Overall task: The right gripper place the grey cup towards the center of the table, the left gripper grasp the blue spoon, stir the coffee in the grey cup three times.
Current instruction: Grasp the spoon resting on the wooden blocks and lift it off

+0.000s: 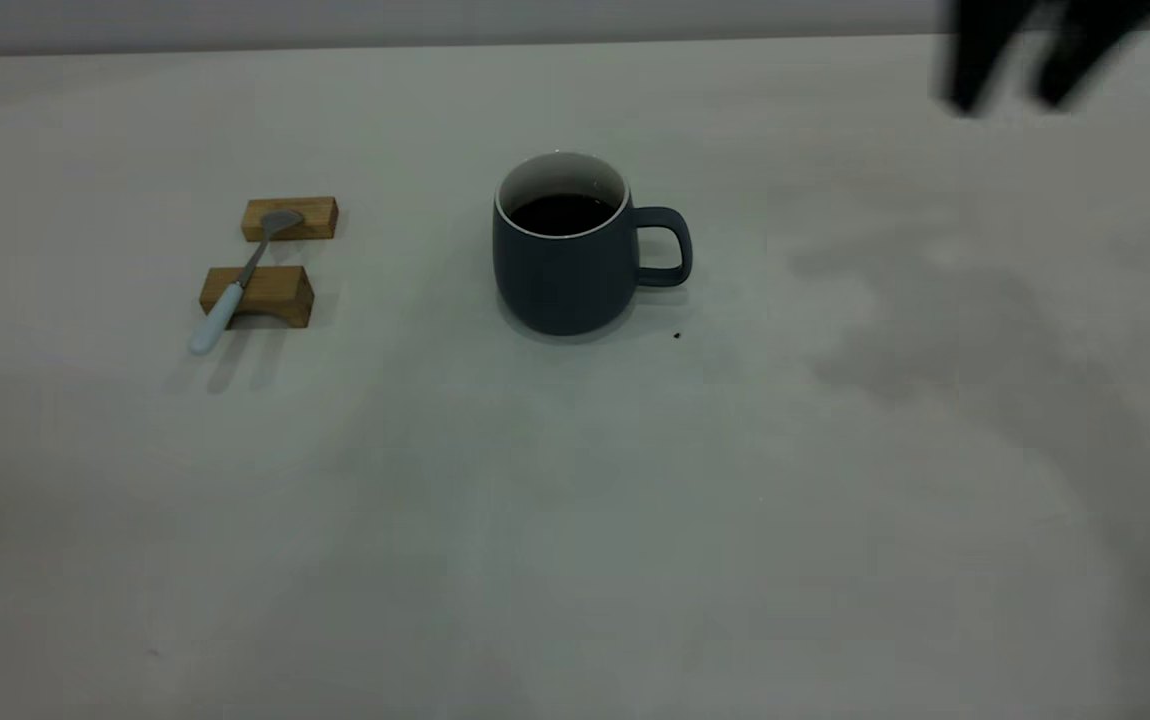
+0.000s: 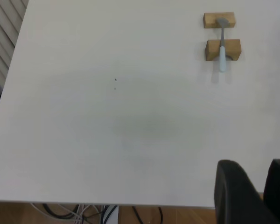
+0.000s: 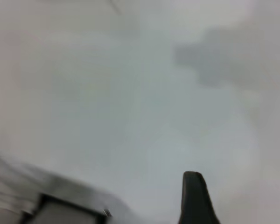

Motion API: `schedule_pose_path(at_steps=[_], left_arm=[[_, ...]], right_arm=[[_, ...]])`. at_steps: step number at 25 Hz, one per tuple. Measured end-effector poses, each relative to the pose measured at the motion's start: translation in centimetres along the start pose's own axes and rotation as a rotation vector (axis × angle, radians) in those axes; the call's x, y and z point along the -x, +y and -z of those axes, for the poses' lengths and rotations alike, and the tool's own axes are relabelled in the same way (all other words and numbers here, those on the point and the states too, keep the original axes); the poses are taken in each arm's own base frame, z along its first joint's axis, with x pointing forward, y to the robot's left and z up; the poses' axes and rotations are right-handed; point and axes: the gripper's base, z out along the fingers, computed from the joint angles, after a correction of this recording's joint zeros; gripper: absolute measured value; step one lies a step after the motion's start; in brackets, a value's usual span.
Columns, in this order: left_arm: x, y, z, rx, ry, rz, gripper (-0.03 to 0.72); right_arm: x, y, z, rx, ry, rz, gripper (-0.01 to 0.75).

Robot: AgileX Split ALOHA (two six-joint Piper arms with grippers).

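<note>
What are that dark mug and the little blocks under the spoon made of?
The grey cup looks like matte-glazed ceramic: dull slate outside, white inside and rim. The two blocks look like wood, tan with a faint grain. The blue spoon seems metal with a pale, maybe plastic, handle.

the table [image 1: 575, 520] has a smooth, matt off-white surface with almost no shine. the grey cup [image 1: 560, 275] looks like ceramic, with a matt slate-grey outside and a smoother white lining inside; its thin rim is white too. the coffee [image 1: 562, 213] is a dark liquid with a faintly glossy face. the blue spoon [image 1: 235, 290] has a smooth pale blue handle that looks like plastic or glazed ceramic, and a dull grey metal neck and bowl. the two wooden blocks [image 1: 257, 295] under it are tan, bare-looking wood with a satin finish. the left gripper [image 2: 254, 196] fingers look like matt black plastic.
</note>
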Motion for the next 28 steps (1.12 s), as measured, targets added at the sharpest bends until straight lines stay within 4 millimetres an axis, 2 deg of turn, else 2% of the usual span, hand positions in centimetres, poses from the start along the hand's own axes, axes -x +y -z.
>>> schedule_pose_path(at_steps=[6,9,13,20,24,28], left_arm=[[0.0,0.0,0.0,0.000,0.000,0.005,0.237],[0.0,0.0,0.0,0.000,0.000,0.005,0.237],[0.0,0.0,0.0,0.000,0.000,0.005,0.237],[0.0,0.0,0.0,0.000,0.000,0.005,0.237],[0.0,0.0,0.0,0.000,0.000,0.005,0.237],[0.0,0.0,0.0,0.000,0.000,0.005,0.237]], right_arm=[[-11.0,0.5,5.2,-0.139,-0.029,-0.140,0.529],[-16.1,0.8,6.7,-0.156,-0.082,-0.189,0.529],[-22.0,0.2,7.6,-0.187,-0.181,-0.258,0.529],[-29.7,0.9,8.6,-0.268,-0.464,-0.262,0.529],[-33.0,1.8,9.9,-0.283,-0.694,-0.253,0.529],[-35.4,2.3,10.2,-0.294,-0.842,-0.243,0.529]])
